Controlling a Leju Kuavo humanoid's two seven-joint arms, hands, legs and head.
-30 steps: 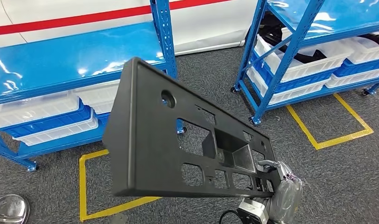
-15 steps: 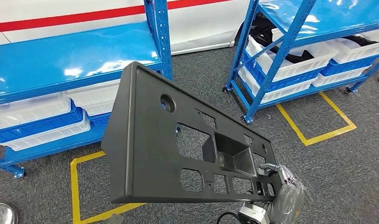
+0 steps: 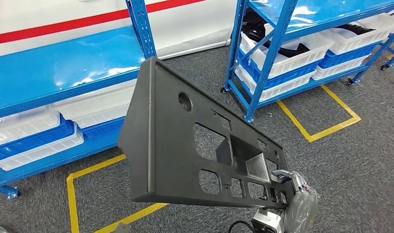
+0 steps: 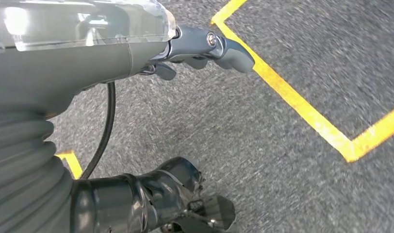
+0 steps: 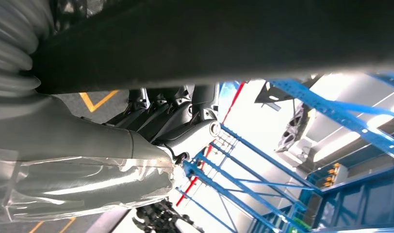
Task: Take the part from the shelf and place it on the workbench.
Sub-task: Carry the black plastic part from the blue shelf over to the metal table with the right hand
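Note:
The part [image 3: 171, 145] is a large black plastic panel with a round hole and several rectangular cutouts. It is held up off the floor, tilted, its far corner toward the left shelf. My right hand [image 3: 296, 198] grips its near right edge from below, at the bottom right of the head view. In the right wrist view the dark fingers [image 5: 173, 114] curl against the underside of the part [image 5: 234, 39]. My left hand [image 4: 112, 53] hangs over the grey carpet, thumb and fingers apart, holding nothing.
A blue shelf rack [image 3: 64, 63] with white bins stands to the left, a second rack [image 3: 277, 53] with bins of dark parts to the right. Yellow tape outlines [image 3: 321, 121] mark the grey carpet between and in front of them.
The whole scene has slid leftward in the picture, so the camera has turned. The part stays in my right hand and now sits slightly more to the right and more upright.

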